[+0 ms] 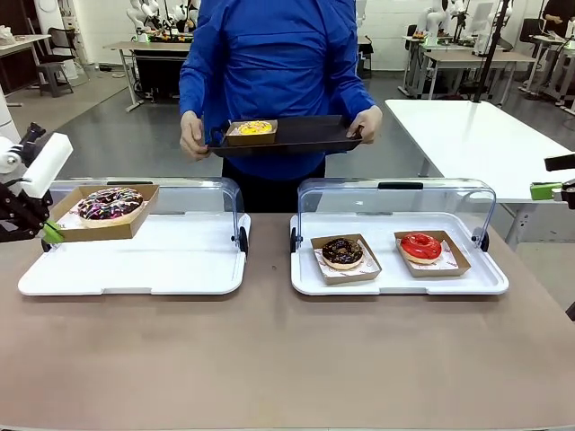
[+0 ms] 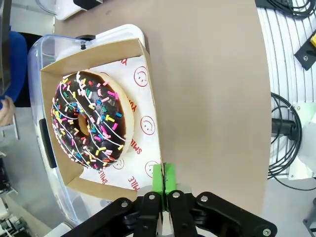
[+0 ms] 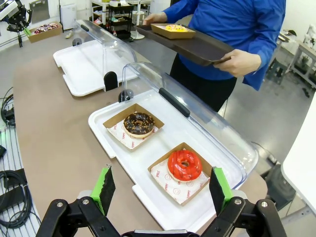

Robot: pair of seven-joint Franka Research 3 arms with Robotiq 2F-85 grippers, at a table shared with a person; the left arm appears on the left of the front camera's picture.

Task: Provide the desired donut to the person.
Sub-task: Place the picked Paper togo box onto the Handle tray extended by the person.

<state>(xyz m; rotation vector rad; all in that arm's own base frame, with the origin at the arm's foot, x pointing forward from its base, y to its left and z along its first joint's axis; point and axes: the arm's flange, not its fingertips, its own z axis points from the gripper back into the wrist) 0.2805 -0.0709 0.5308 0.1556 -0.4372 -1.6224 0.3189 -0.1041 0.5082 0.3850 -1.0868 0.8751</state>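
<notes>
Pinching the rim of a cardboard box (image 1: 90, 232) between pressed-together fingers, the left gripper (image 1: 49, 233) carries the sprinkled donut (image 1: 110, 203) well to the left of the dark tray (image 1: 296, 136) and nearer the robot than it. The box appears to hang clear of the white tray (image 1: 135, 269) beneath. From the fingers the box stretches away to the right, so its free end already points roughly toward the dark tray.

The person (image 1: 269, 63) holds that dark tray in both hands (image 1: 193, 135) at the far side of the table. A yellow donut (image 1: 253, 127) sits on its left part; its right part looks bare. My guess is the box has to travel rightward and away from the robot to reach that bare patch, and the left arm, already loaded, is the one to do it.

Below the dark tray and to its right lie a chocolate donut (image 1: 342, 252) and a red donut (image 1: 420, 246). Farther right, the right gripper (image 3: 162, 185) waits with fingers spread wide, holding nothing.
</notes>
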